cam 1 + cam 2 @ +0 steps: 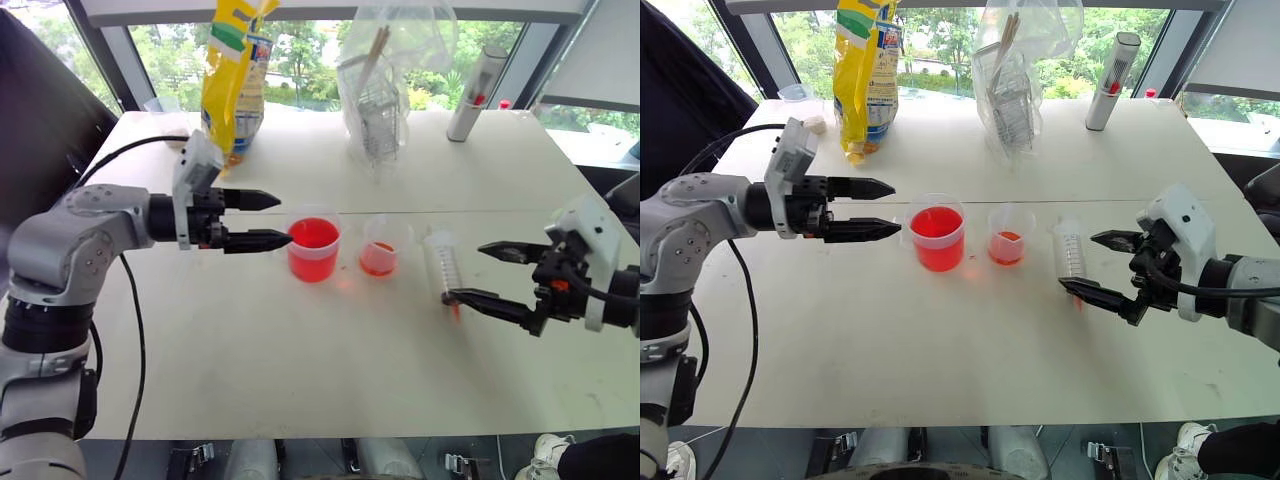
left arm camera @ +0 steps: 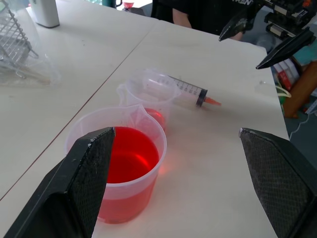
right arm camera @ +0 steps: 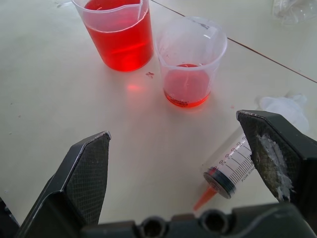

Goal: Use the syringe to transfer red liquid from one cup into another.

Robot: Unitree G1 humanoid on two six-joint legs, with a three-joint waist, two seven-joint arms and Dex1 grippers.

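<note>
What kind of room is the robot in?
Probably a lab or test room by a big window. A white table holds a beaker of red liquid, a smaller cup and a syringe, with trees outside the glass.

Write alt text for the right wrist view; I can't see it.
The open right gripper hovers over a clear plastic syringe lying on the white table. Beyond stand a small clear cup and a larger beaker, both holding red liquid.

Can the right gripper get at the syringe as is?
Probably yes. The right gripper is open right beside the syringe, which lies flat on the table, clear of the small cup.
</note>
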